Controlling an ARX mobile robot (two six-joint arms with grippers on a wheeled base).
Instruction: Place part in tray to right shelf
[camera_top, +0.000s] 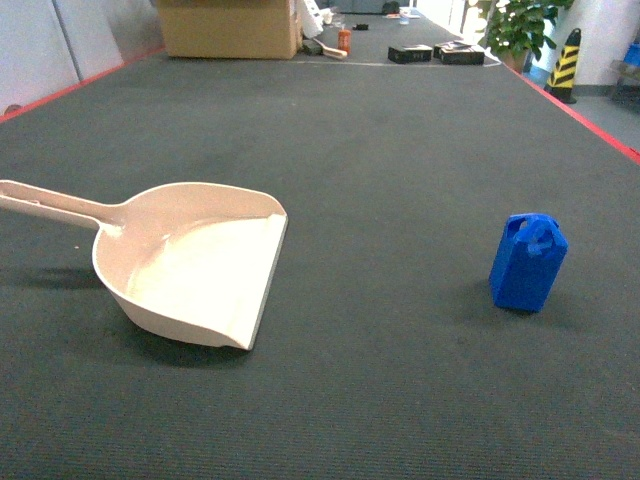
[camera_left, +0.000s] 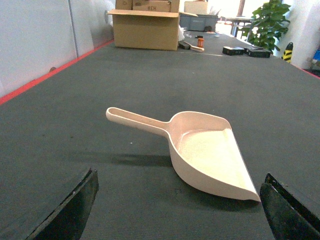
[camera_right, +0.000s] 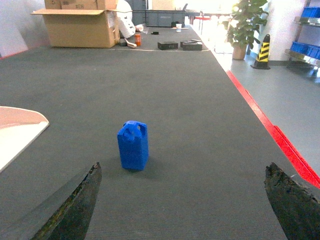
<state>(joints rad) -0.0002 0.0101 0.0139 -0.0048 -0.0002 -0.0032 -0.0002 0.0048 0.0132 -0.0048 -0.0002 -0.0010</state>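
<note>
Surface: dark grey carpeted tabletop (camera_top: 400, 150) edged with a red line, stretching far back toward a cardboard box (camera_top: 228, 27) and a potted plant (camera_top: 515, 25).
Left tool: left tool (camera_left: 177, 210) spread wide, nothing between its dark fingers (camera_left: 70, 210), which show only at the lower corners of the left wrist view; it hovers above the tabletop, facing the tray.
Right tool: right tool (camera_right: 182, 207) likewise spread apart and empty, its worn dark fingers (camera_right: 75, 207) framing the lower corners of the right wrist view.
Part: the bright-blue part (camera_top: 528, 262) stands upright on the tabletop at the right of the head view, peaked top up; in the right wrist view it sits ahead of the tool, left of centre, touching neither finger.
Tray: the cream-white tray (camera_top: 190, 265) lies flat on the tabletop at the left, well apart from the part, its handle pointing left and its flat lip facing the part (its inside looks bare). Only its edge shows in the right wrist view.
Background: black boxes (camera_top: 440, 52) and a yellow-and-black striped post (camera_top: 565, 65) stand at the far end.
</note>
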